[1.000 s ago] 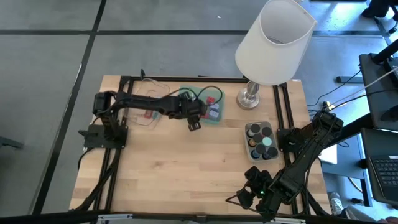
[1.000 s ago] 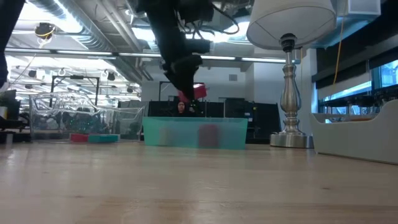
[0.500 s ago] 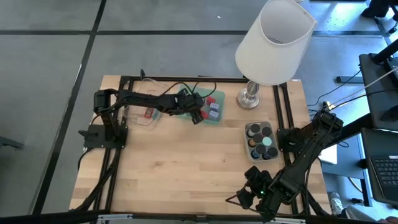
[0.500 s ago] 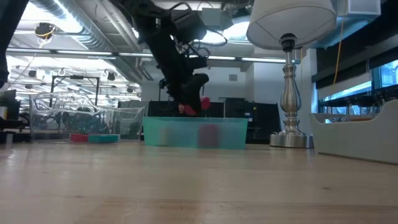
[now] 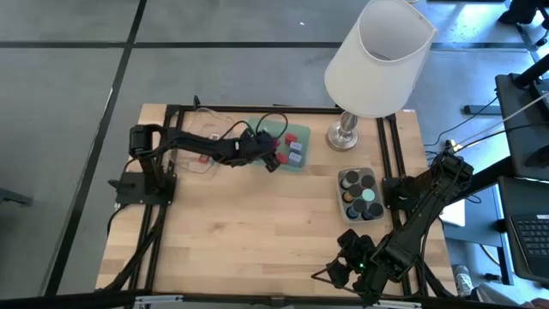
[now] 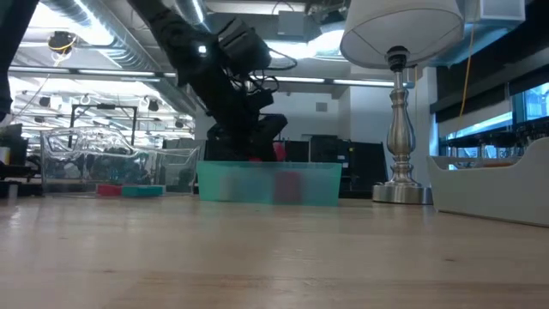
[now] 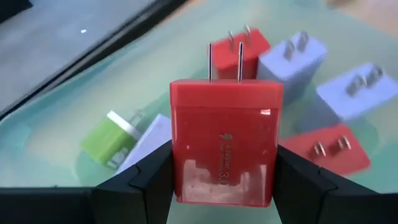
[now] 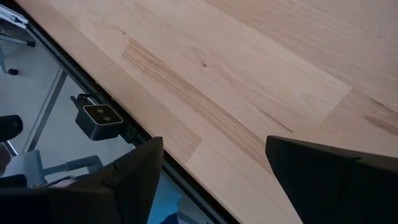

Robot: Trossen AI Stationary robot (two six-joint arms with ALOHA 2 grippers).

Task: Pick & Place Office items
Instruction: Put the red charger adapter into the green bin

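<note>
My right tool waits at the near right corner of the tabletop, its fingers apart and holding nothing; its wrist camera shows bare wood and the tabletop's edge.

My left tool is clamped on a red charger, prongs pointing away from me. In the high view it hangs over the green tray near the far edge of the tabletop, and in the low view it sits just above the tray's rim.

Below the charger lie a second red plug, three lavender plugs, a flat red one and a green one.

To place it well, I would aim for the bare patch of tray floor between the green piece and the flat red one, lower until the charger is close to the floor, then spread the fingers slowly. Dropping from height risks a bounce onto its neighbours.

Beside the tray stands the lamp.
</note>
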